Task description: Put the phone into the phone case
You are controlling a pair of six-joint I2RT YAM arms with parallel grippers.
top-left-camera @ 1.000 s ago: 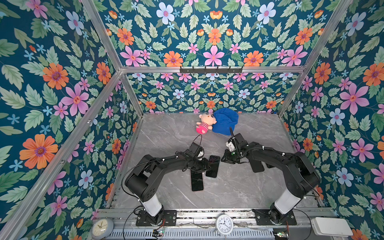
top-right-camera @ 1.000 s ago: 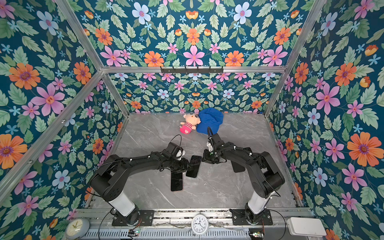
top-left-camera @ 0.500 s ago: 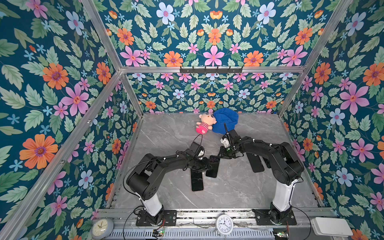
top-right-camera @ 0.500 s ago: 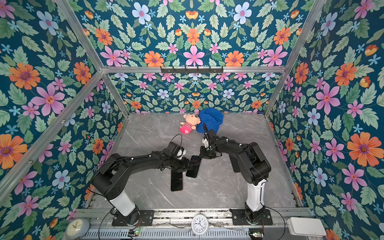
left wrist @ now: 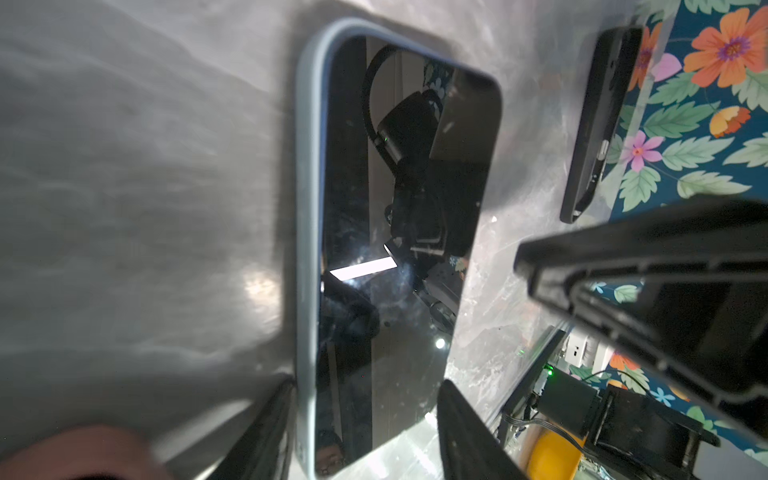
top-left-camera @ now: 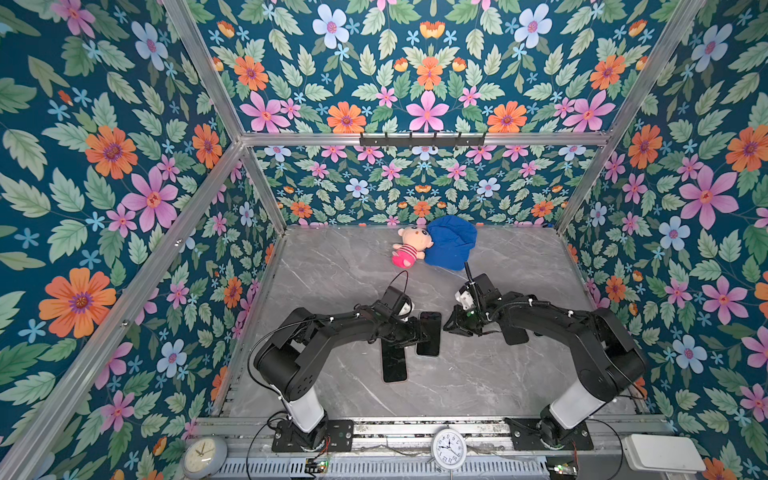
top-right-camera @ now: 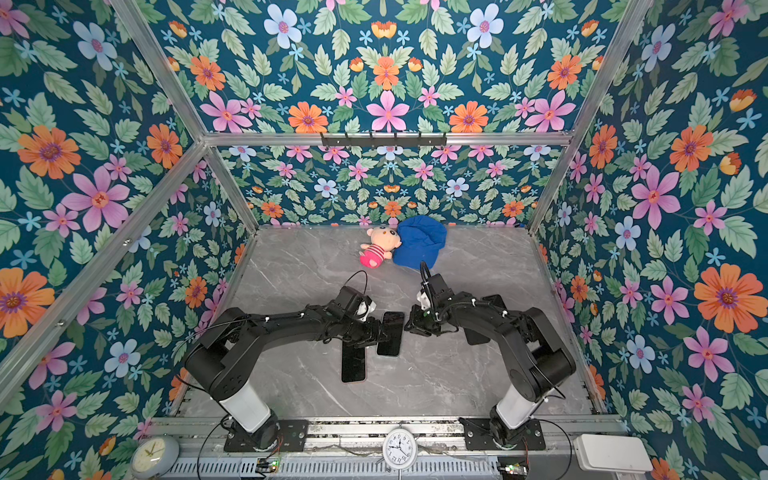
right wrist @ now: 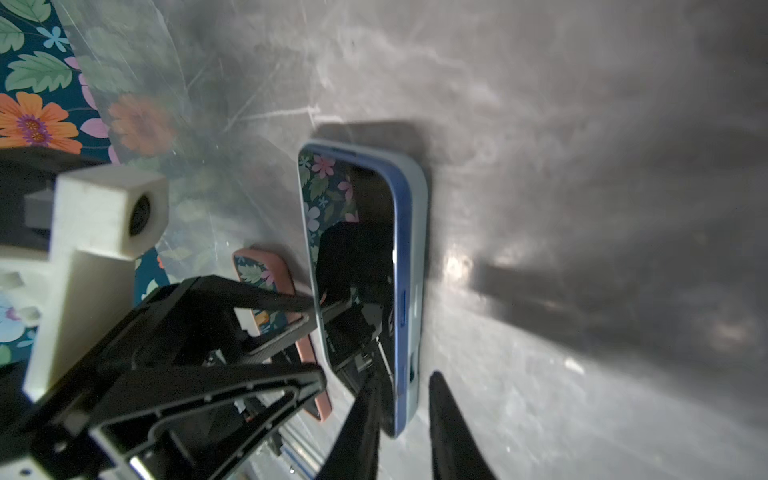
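The left gripper point(left wrist: 365, 380) clamps the phone case point(left wrist: 306, 208) across its width. The right gripper point(right wrist: 406, 374) stands narrow astride the long edge of the phone point(right wrist: 402, 249); pinching or not, I cannot tell. Phone and case lie at lower centre in both top views. That edge seems not fully seated: press it down evenly, with the left holding firm.

Most of the black case point(top-left-camera: 513, 334) sits under the right arm point(top-left-camera: 552, 318); a pink blur point(left wrist: 75, 453) in the left wrist view, can't tell what.
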